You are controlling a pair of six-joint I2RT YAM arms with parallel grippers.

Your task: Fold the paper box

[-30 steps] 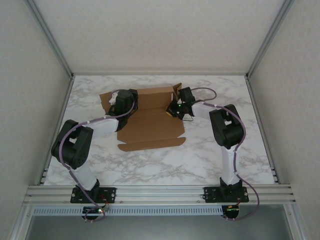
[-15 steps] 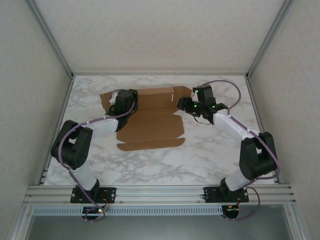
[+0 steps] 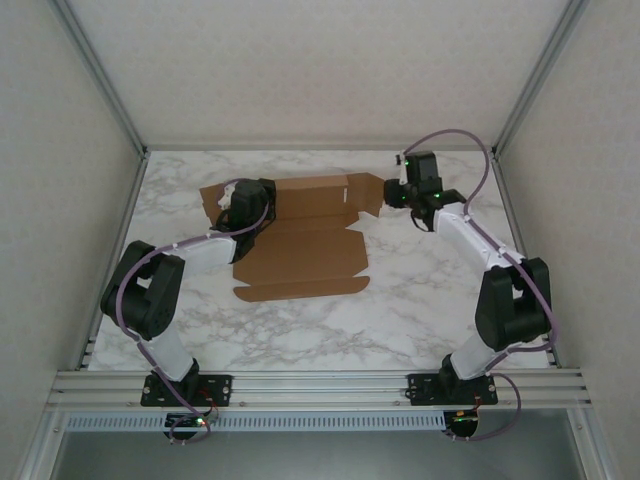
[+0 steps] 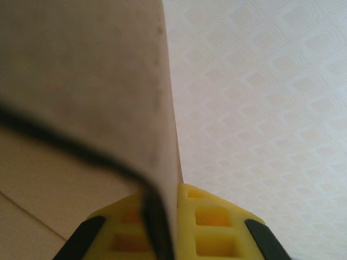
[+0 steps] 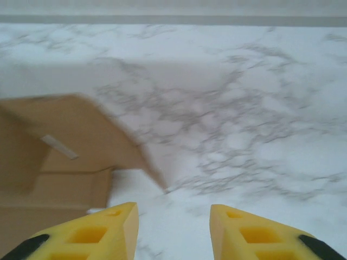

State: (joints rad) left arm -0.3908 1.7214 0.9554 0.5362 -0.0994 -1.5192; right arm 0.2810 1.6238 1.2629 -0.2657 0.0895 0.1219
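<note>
The paper box (image 3: pixel 300 245) is a partly folded brown cardboard sheet with flaps, lying on the marble table (image 3: pixel 420 300). My left gripper (image 3: pixel 248 205) sits over the sheet's far left part. In the left wrist view its yellow fingers (image 4: pixel 214 219) are shut on a raised cardboard flap (image 4: pixel 87 81), with its near edge dark and blurred. My right gripper (image 3: pixel 392 195) hovers just off the sheet's far right corner. In the right wrist view it stands open (image 5: pixel 173 219) over bare marble, and the box's right flap (image 5: pixel 70 135) lies to its left, untouched.
White walls and aluminium posts (image 3: pixel 115 100) close in the table on three sides. A metal rail (image 3: pixel 320 385) with both arm bases runs along the near edge. Bare marble lies in front of and to the right of the sheet.
My right arm has pulled off the sheet's right part and swung out to the far right, its jaws now partly open. The right flap it held now lies lower. The left arm has not moved.
</note>
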